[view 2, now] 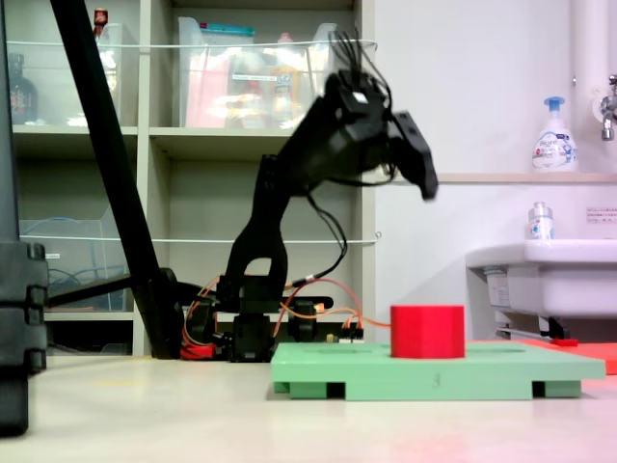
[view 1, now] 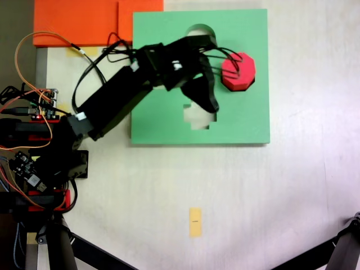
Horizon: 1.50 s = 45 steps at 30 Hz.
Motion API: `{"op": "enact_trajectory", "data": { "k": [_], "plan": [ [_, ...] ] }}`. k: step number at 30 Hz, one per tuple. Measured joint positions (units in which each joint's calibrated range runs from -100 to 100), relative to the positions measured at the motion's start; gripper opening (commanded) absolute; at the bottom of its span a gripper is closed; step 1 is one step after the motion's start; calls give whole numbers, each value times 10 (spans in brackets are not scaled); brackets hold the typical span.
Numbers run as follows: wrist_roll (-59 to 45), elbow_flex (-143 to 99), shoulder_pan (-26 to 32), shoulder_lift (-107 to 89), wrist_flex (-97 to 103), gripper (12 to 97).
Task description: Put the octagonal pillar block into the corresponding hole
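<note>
Now the small bright red foam block with eight sides point(view 1: 238, 71) is sitting on the square green foam board point(view 1: 247, 121), in the upper right of a fixed view, looking set into its eight-sided hole. I think the placing is done. The black gripper point(view 2: 421, 174) is hanging high above, jaws apart, holding nothing. Next it needs only to pull away.

Block on the board, my gripper above it

In a fixed view the octagonal pillar block point(view 1: 238, 71) sits at the right of the foam board point(view 1: 169, 121), right of the round cutout point(view 1: 198, 29), with the cross-shaped cutout point(view 1: 198, 117) nearer me; my gripper point(view 2: 424, 178) hangs well above the block point(view 2: 427, 331)
</note>
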Motion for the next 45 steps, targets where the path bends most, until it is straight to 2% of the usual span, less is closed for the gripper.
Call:
{"op": "enact_trajectory", "data": {
  "k": [2, 5, 7, 9, 14, 18, 19, 21, 29, 34, 38, 45],
  "plan": [
    [-36, 1, -4, -79, -33, 766],
    [-93, 1, -17, -201, -47, 766],
    [-141, 1, -28, -291, -47, 735],
    [-184, 2, -55, -375, -47, 620],
    [-252, -64, -136, -523, -47, 581],
    [-321, -447, -145, -759, -42, 560],
    [-340, -569, -149, -834, -20, 534],
    [-372, -765, -164, -934, 70, 532],
    [-440, -1220, -176, -941, 313, 534],
    [-480, -1515, -179, -945, 665, 490],
    [-494, -1654, -180, -945, 974, 481],
    [-508, -1656, -180, -945, 972, 499]
  ]
}}
